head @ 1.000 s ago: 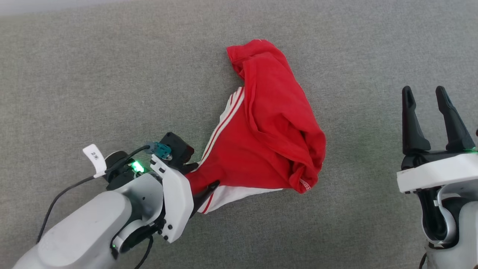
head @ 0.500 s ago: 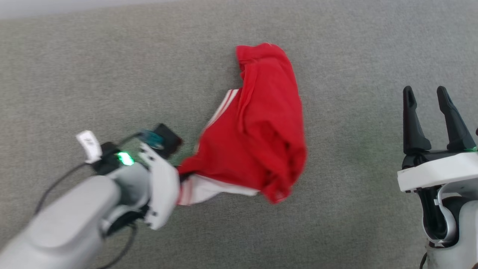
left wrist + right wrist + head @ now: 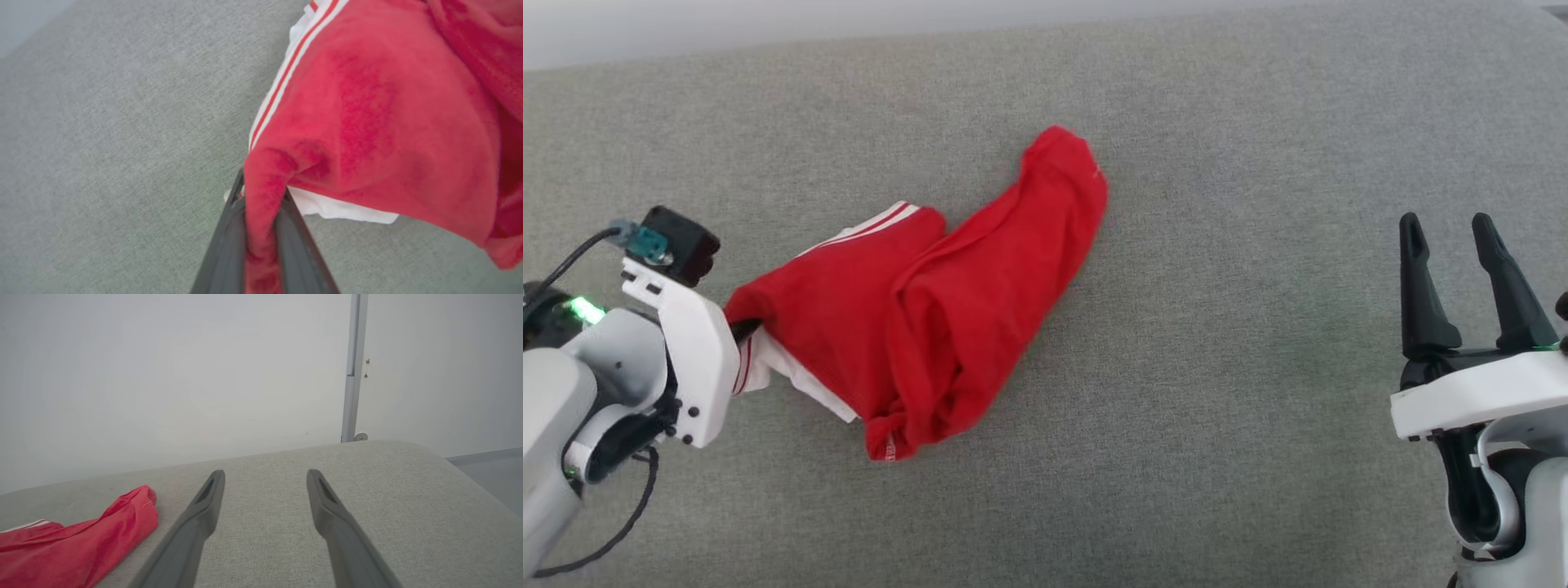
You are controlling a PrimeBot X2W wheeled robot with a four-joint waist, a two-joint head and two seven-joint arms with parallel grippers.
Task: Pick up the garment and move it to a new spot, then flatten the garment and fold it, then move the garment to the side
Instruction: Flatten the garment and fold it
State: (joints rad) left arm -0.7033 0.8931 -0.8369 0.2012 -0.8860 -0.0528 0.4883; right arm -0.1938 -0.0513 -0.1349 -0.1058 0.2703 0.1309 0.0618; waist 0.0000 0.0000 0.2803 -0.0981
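One edge of the soft red white-trimmed jersey shirt [image 3: 915, 310] is pinched in the left hand [image 3: 261, 196]; right hand [image 3: 1445, 227] is open. Looks floppy, I'd grab corners.

Before me spreads a padded surface [image 3: 1258, 343] covered in plain grey-green woven cloth, flat and smooth. Its far edge meets a pale wall, and my right wrist view shows its far right corner rounded off. On it, left of the middle, lies the garment [image 3: 947, 302], a red shirt bunched into a long crumpled heap. It runs from a narrow red end on the far side to a thicker fold nearer me, with a white panel and red-and-white stripes showing along its left side. Its left end is pinched in my left gripper [image 3: 743, 331]; the rest lies on the covering.
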